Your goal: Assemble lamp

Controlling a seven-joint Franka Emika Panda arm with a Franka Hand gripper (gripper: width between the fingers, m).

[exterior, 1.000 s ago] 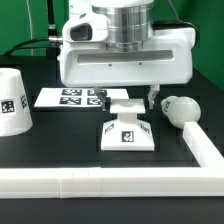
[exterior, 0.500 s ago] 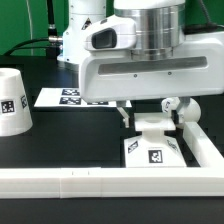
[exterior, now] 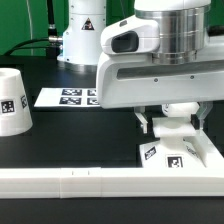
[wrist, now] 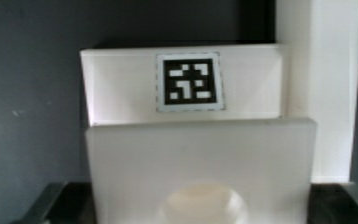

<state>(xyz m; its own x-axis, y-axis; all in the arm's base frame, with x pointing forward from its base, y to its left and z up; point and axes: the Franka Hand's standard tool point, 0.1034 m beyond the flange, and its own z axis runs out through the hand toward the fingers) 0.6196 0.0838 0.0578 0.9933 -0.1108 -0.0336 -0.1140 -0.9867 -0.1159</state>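
Lamp base [exterior: 170, 150]: flat on the black table [exterior: 70, 135], in the corner of the white rail [exterior: 80, 182] at the exterior view's right.
Base axis: upright, raised block on top; the tagged step [wrist: 190, 78] faces the front rail.
Gripper [exterior: 170, 121]: directly above the base, pointing down.
Fingers [exterior: 144, 121]: one on each side of the raised block; contact cannot be told.
Bulb [exterior: 182, 108]: just behind the base, partly hidden.
Shade [exterior: 12, 100]: upright, well apart at the exterior view's left.
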